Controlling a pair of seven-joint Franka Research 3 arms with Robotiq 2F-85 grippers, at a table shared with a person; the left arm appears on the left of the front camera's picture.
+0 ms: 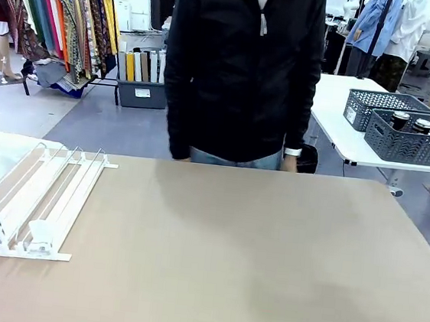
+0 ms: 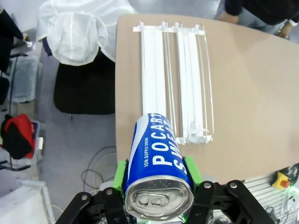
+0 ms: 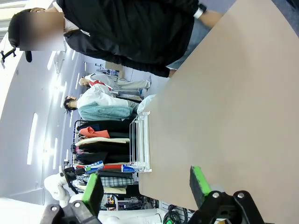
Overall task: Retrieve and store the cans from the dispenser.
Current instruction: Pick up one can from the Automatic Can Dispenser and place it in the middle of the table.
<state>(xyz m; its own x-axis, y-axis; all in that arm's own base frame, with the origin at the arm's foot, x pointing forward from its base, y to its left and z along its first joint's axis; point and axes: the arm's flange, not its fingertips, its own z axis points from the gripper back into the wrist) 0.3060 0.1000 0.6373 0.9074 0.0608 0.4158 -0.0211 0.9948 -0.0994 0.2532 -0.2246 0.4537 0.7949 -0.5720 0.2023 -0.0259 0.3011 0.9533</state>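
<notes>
Clothes racks (image 1: 61,14) are crowding the room behind a tan table (image 1: 251,257), and a person (image 1: 244,64) in a black jacket is standing at its far edge. The left gripper (image 2: 156,173) is clamping a blue can (image 2: 156,149) lettered "POCAR…", "SWE…" and "ION SUPPLY DRINK", holding it high in the air, well above the white dispenser (image 2: 175,79). The right gripper (image 3: 145,185) is hovering over bare table, green pads (image 3: 93,191) wide apart.

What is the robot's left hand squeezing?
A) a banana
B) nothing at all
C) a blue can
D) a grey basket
C: in the left wrist view the left gripper is shut on a blue can, with a green pad pressed to each side.
</notes>
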